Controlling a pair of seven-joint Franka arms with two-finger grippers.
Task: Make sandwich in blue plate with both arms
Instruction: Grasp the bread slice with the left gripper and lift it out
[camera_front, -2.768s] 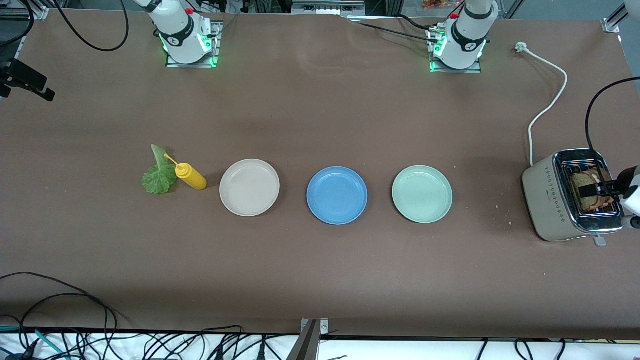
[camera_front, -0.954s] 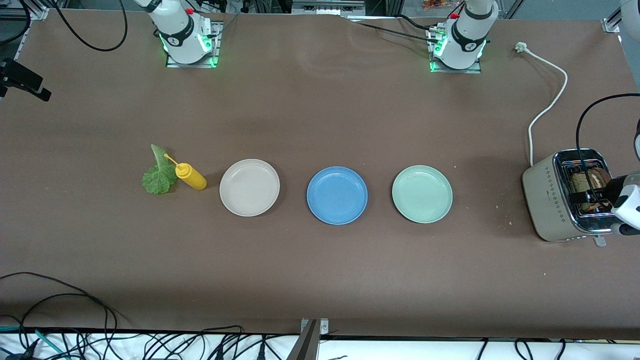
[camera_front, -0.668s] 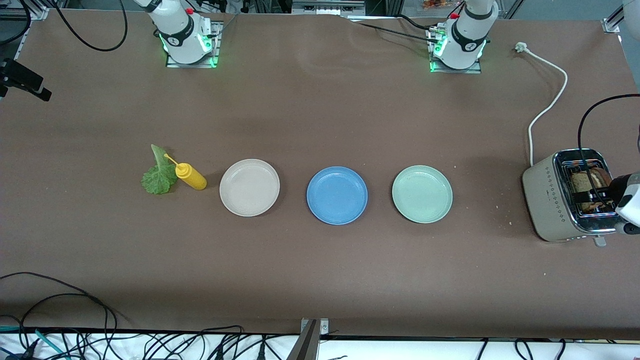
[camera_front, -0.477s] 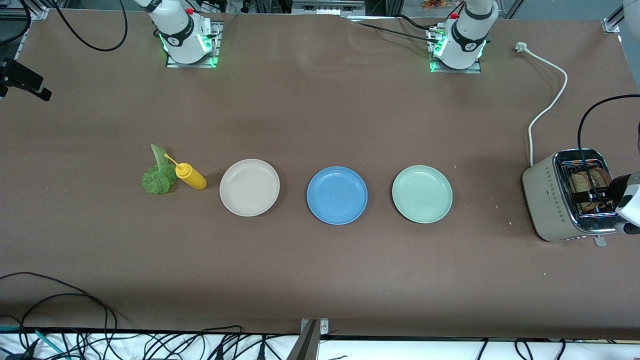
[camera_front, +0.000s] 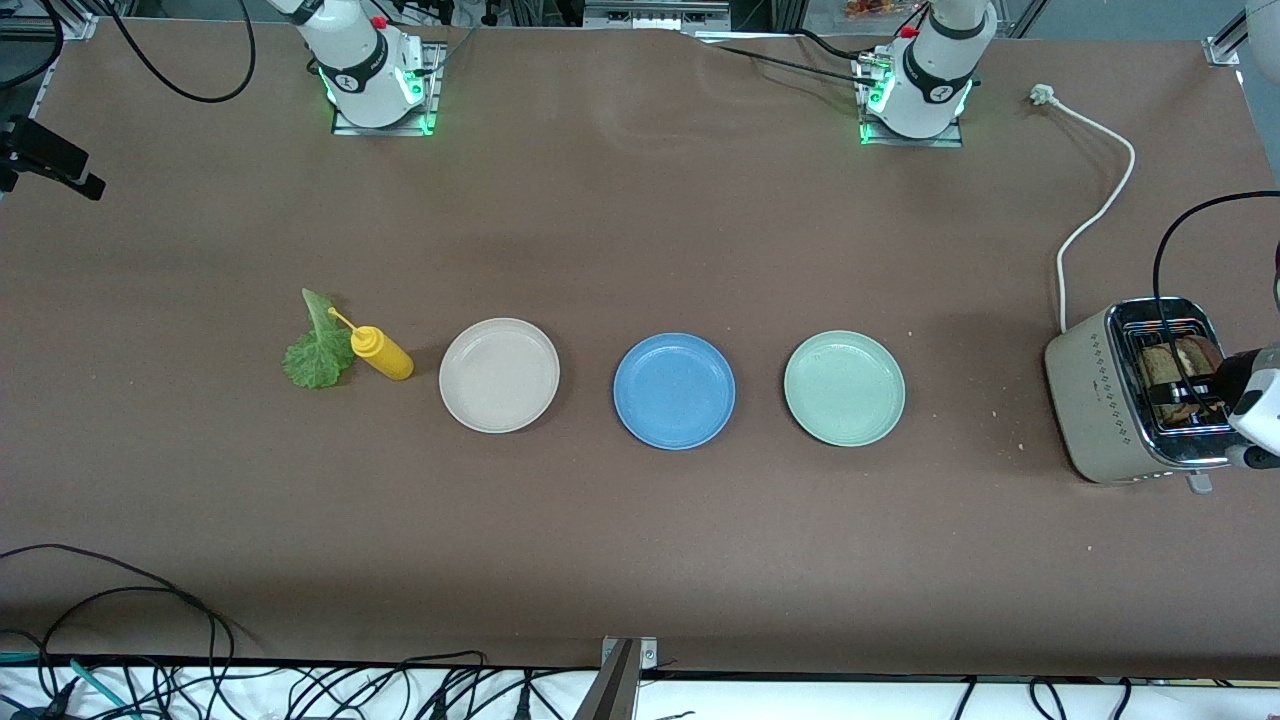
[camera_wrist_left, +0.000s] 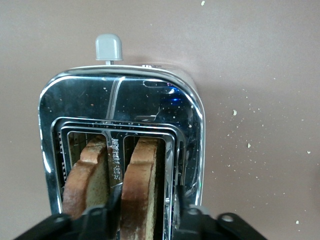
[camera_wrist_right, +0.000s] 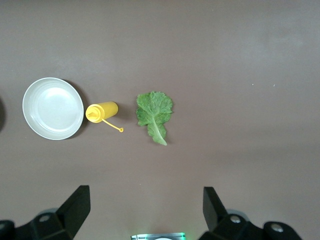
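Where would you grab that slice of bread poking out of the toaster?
Take the bread slice by its exposed top crust, coming straight down from above. It stands upright in the toaster slot with only that edge free, so fingers should pinch its two flat faces. The left gripper is already placed that way around it.

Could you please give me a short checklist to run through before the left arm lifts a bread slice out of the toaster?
1. Left end effector straddles one brown bread slice in the chrome toaster: ok.
2. Firm grip on that slice: not yet.
3. Second brown slice outside the fingers: ok.
4. Round blue plastic plate holds nothing: ok.
5. Green lettuce leaf lies on the table beside the yellow squeeze bottle: ok.
6. Right end effector open, away from the leaf: ok.
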